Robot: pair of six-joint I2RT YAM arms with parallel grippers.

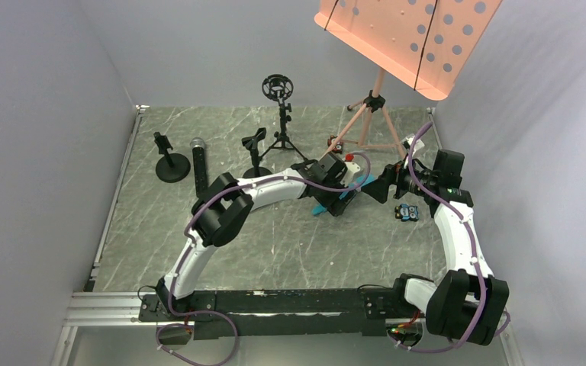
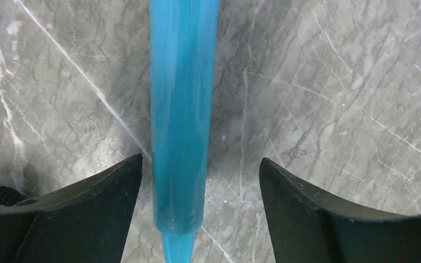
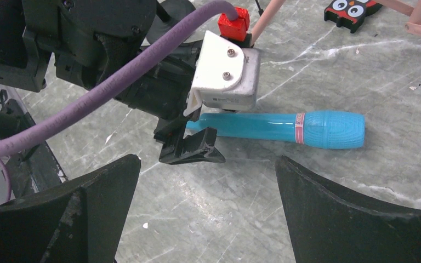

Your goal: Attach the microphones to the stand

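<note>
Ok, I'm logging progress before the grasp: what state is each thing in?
cyan microphone: lying flat, ungripped.
left gripper: open, straddling its handle.
right gripper: open, empty.
silver-headed microphone: lying flat, unmounted.
shock-mount stand: upright, empty.
music stand: upright.

Up and to the left of the right gripper (image 3: 207,164) jaws, a black motor housing (image 3: 0,44) bears white print cut by the frame edge; a Chinese character, apparently "达", stands over the letters "DM"; the rest cannot be read. Ahead of the jaws, the cyan-blue microphone (image 3: 329,129) carries a pink band (image 3: 299,127) whose tiny marks are too small to read. Far ahead and to the right, a small black block (image 3: 351,10) shows a cartoon owl face.
</note>
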